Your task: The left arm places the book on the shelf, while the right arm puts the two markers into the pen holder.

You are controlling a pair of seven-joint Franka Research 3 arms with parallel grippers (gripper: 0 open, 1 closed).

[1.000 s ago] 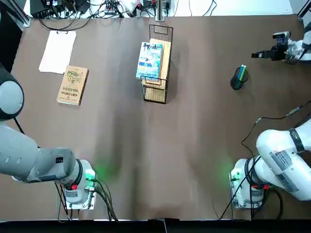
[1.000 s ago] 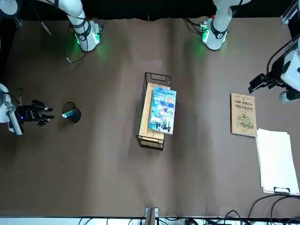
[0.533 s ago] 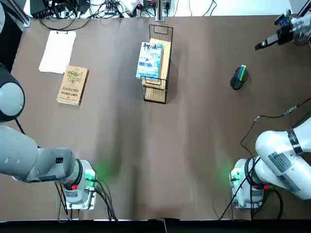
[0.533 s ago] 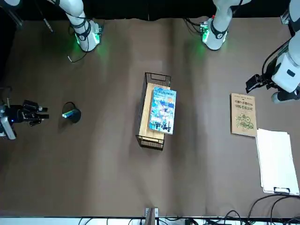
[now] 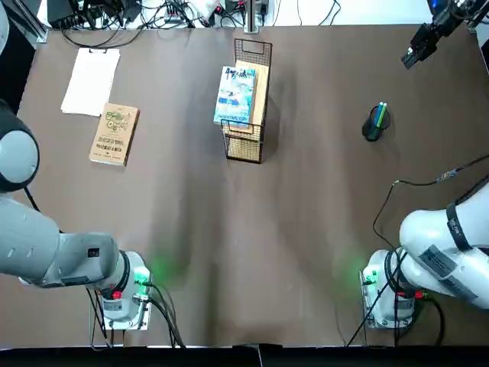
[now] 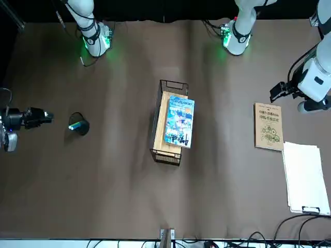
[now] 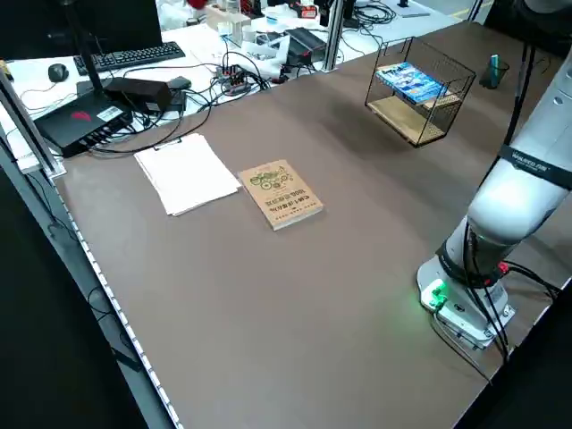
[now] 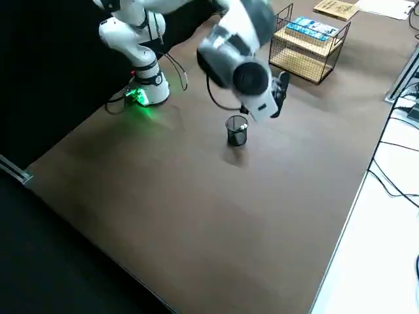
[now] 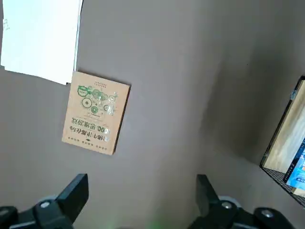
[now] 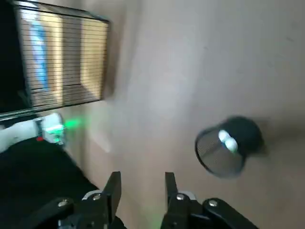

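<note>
markers (image 5: 380, 112) mostly hidden in holder (image 5: 374, 125)

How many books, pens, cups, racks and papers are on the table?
Books: 2, blue book, brown book
Pens: 2, blue pen, green pen
Cups: 1, cup
Racks: 1, rack
Paper stacks: 1, paper
Total: 7

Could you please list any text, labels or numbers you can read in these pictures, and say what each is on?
"100": on the tan-brown book with green circular marks, seen inverted; its other characters are too small.
Light-blue illustrated paperback on the black wire-mesh rack: title unreadable.
White arm's label: too small.
</note>
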